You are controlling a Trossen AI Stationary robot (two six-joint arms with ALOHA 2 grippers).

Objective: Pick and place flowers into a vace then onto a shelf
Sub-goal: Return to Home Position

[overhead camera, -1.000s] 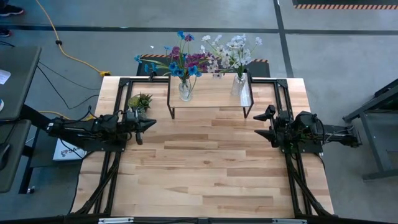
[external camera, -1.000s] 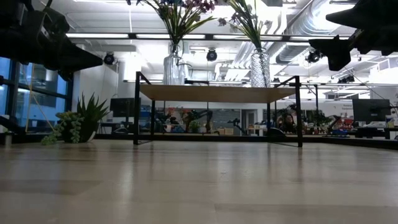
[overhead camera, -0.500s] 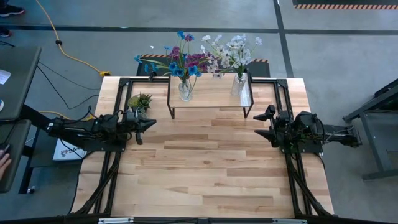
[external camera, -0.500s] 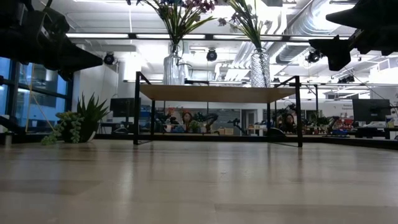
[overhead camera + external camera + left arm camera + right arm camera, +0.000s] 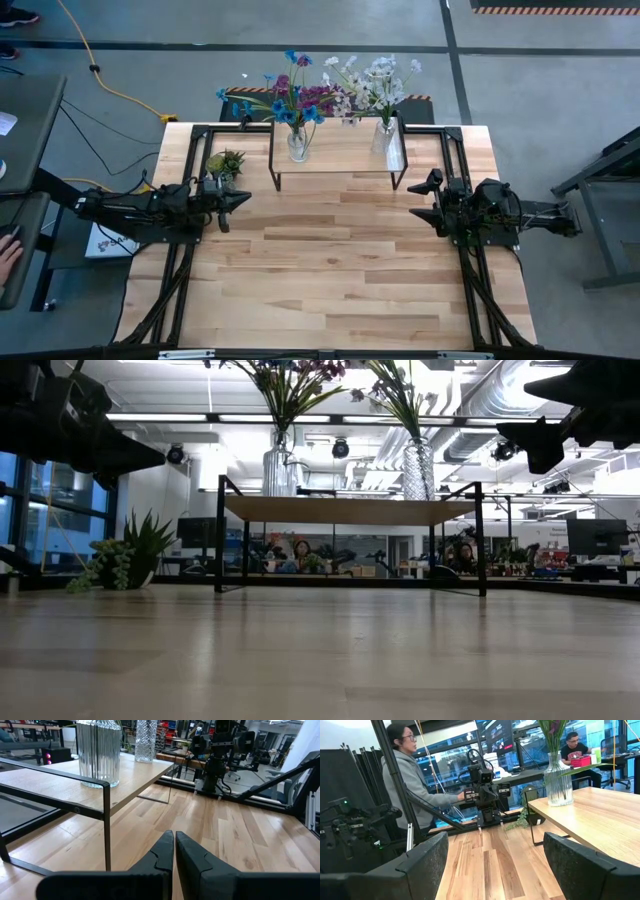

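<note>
Two clear glass vases stand with their bases on the shelf [image 5: 340, 160] at the table's far middle. The left vase [image 5: 297, 145] holds purple and blue flowers [image 5: 290, 100], the right vase [image 5: 385, 137] white and pale pink flowers [image 5: 372, 82], stems down inside. My left gripper [image 5: 247, 200] hovers shut above the table's left side, pointing level toward the right, its fingertips together [image 5: 174, 836]. My right gripper [image 5: 422, 198] hovers open at the right side, pointing left, with nothing between its fingers [image 5: 495, 852]. Both are nearer than the shelf and clear of it.
A small green potted plant [image 5: 225, 162] stands left of the shelf, just beyond my left gripper. Black frame rails [image 5: 455, 160] run along the table's sides. Bare wood tabletop [image 5: 330, 270] lies between the arms and toward the near edge. A person [image 5: 410, 785] stands beyond the table.
</note>
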